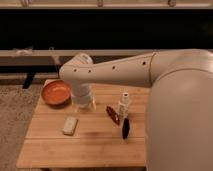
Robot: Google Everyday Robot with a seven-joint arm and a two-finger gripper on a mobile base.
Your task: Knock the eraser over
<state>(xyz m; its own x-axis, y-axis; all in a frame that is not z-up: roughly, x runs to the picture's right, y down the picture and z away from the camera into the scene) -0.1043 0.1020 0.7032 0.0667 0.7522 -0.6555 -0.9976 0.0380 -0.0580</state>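
Observation:
A white, flat rectangular block that looks like the eraser lies on the wooden table, left of centre. My white arm reaches in from the right and bends down at the elbow. Its gripper hangs low over the table just right of the orange bowl, above and to the right of the block and apart from it. The arm's wrist hides most of the gripper.
An orange bowl sits at the table's back left. A small white upright bottle, a red marker-like object and a black one are right of centre. A dark wall with rails runs behind.

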